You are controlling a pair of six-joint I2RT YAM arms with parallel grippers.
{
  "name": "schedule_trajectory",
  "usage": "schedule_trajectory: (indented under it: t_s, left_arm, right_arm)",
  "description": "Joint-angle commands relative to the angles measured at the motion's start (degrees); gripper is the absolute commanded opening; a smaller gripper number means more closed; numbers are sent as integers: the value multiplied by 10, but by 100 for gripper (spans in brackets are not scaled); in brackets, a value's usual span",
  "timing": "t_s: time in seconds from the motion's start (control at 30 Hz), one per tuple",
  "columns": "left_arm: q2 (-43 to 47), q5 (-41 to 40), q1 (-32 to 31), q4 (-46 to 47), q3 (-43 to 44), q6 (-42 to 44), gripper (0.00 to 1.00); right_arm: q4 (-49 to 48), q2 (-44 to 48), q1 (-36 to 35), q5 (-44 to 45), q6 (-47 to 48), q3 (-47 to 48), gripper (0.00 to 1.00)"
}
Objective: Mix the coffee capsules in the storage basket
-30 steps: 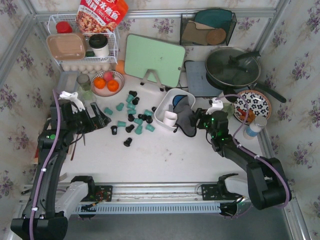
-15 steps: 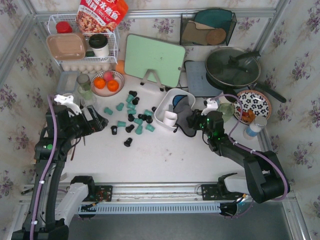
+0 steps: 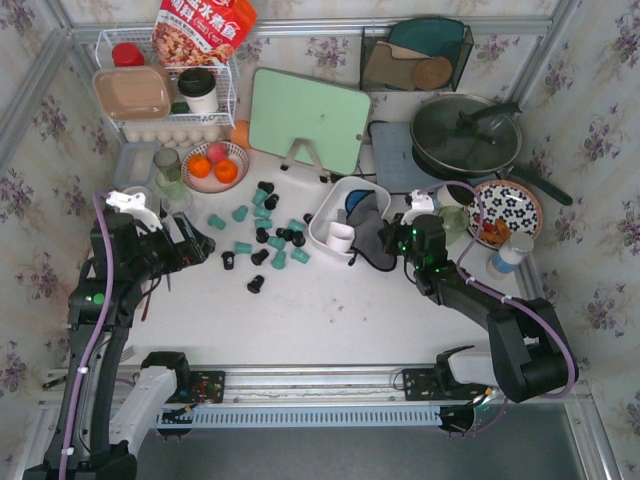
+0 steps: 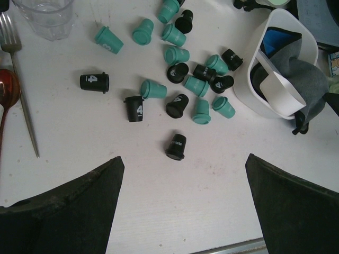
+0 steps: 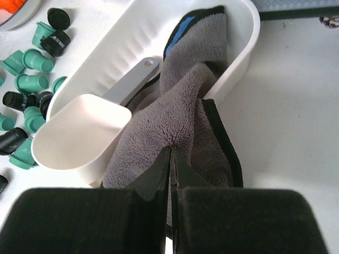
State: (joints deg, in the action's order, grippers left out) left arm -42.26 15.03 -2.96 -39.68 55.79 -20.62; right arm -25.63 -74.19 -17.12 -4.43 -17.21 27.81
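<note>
Teal and black coffee capsules (image 3: 265, 235) lie scattered on the white table left of the storage basket (image 3: 322, 215), also in the left wrist view (image 4: 180, 71) and right wrist view (image 5: 32, 79). The white basket (image 5: 122, 47) holds a grey cloth (image 5: 196, 106) and a white scoop (image 5: 79, 132); I see no capsules inside. My left gripper (image 4: 184, 164) is open and empty above the table, near one black capsule (image 4: 176, 146). My right gripper (image 5: 170, 148) is shut on the grey cloth at the basket's right side.
A green cutting board (image 3: 308, 120) stands behind the capsules. A bowl of oranges (image 3: 215, 167) and a glass (image 3: 168, 163) sit at back left. A pan (image 3: 467, 135) and flowered plate (image 3: 505, 212) are at right. A fork (image 4: 21, 100) lies left.
</note>
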Motion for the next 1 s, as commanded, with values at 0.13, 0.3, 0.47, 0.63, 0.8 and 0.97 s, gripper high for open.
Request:
schedule_trajectory:
  t_s: [0.13,0.3,0.47,0.63,0.8,0.97]
  left_arm:
    - [-1,-1,-1,14,-1,3,100]
    - [1,-5,-1,14,-1,5,100]
    - [-1,-6,-1,14,0,4,100]
    - [3,-3,-1,14,1,3,100]
    - [7,-4,-1,17,-1,1,100]
    - [1,-1,-4,14,0,1,100]
  right_arm:
    - [60,39,0,-8,14,83,0]
    - [114,60,0,21,54,169,0]
    - [153,71,0,59,93,265,0]
    - [163,104,0,97,107,327,0]
    - [184,159,0,152,129,368,0]
    - [196,240,0,239,150,360,0]
